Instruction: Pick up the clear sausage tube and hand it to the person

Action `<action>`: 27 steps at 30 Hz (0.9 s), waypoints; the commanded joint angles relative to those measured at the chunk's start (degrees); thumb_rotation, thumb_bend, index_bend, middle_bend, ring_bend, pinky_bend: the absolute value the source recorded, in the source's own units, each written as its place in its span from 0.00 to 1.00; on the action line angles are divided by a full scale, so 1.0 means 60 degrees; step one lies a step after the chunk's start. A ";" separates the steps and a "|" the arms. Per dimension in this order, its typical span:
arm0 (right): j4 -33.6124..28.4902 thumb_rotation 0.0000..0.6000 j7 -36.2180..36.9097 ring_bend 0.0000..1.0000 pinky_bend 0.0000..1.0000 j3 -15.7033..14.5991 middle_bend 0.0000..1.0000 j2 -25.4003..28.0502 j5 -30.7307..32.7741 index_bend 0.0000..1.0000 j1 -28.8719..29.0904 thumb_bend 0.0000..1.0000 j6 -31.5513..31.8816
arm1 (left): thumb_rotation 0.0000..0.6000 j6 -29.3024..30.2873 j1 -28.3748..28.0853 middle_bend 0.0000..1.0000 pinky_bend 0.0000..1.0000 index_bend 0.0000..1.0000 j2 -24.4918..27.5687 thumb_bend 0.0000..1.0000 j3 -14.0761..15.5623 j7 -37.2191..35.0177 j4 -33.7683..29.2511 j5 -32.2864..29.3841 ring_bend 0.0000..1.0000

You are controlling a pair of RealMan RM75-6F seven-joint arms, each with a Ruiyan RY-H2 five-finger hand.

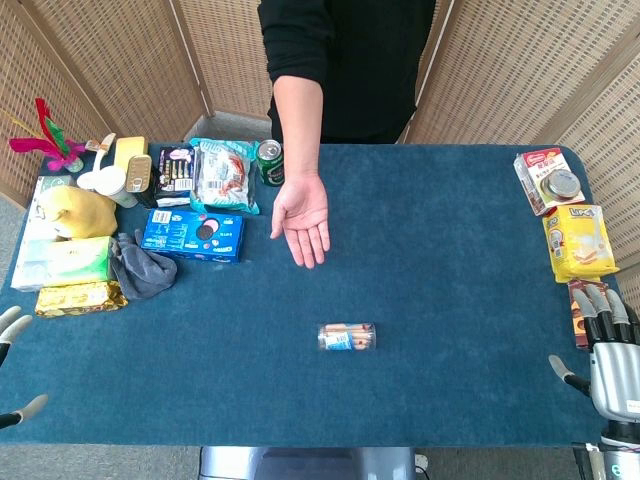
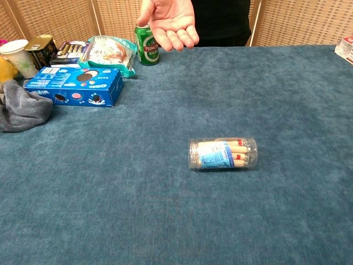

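The clear sausage tube [image 1: 347, 337] lies on its side on the blue table, near the front middle; the chest view shows the sausage tube [image 2: 222, 153] with a blue label and red-tipped sausages inside. The person's open palm [image 1: 302, 217] is held face up above the table beyond it, and the person's palm [image 2: 171, 23] hovers at the top of the chest view. My right hand [image 1: 606, 355] stands at the table's right front edge, fingers apart, holding nothing. Only fingertips of my left hand [image 1: 14, 365] show at the left edge, spread and empty. Both hands are far from the tube.
A blue cookie box [image 1: 192, 234], grey cloth [image 1: 143, 266], green can [image 1: 269, 161], snack bag [image 1: 222, 176] and several packets crowd the back left. A yellow packet [image 1: 579, 241] and a red package [image 1: 546, 180] sit along the right edge.
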 commanded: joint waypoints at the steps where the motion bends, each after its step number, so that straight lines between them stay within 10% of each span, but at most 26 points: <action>1: -0.0004 1.00 0.0017 0.01 0.08 0.0009 0.00 0.0012 0.0034 0.00 -0.0010 0.02 -0.0004 | 1.00 -0.0005 0.0000 0.00 0.09 0.00 -0.0002 0.14 0.0005 0.0013 0.0002 0.0008 0.00; 17: -0.0188 1.00 -0.0362 0.01 0.07 -0.0364 0.00 -0.0231 -0.0286 0.00 0.0186 0.02 -0.0573 | 1.00 0.0179 0.0023 0.00 0.09 0.00 0.0122 0.14 -0.0054 -0.0315 0.0083 -0.0013 0.00; 27: -0.1338 1.00 -0.1627 0.01 0.07 -0.0812 0.00 -0.0843 -0.0569 0.00 0.1596 0.02 -0.3313 | 1.00 0.0111 -0.0014 0.00 0.09 0.00 0.0236 0.14 -0.0067 -0.0628 0.0076 -0.0128 0.00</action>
